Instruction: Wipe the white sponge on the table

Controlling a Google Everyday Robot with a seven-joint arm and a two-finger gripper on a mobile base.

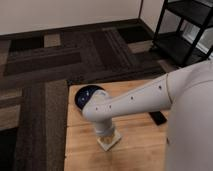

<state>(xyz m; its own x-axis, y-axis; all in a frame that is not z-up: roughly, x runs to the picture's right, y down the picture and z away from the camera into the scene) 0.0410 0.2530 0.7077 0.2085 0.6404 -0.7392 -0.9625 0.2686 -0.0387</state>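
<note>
With the gripper (106, 133) holding the white sponge (111, 141), the blue bowl (85, 95) blocks behind, the black phone (158, 118) sits right, and open table (142, 147) lies between.

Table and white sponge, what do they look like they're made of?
The table looks like light tan wood, butcher-block style, going by its narrow plank strips, with a matte finish. The white sponge is a pale flat block, probably foam or cellulose; its surface does not settle which. The hand is shut, holding it above the table.

Table (142, 150): sponge (110, 141) in gripper (105, 133) above it, bowl (84, 94), phone (158, 118)
</note>
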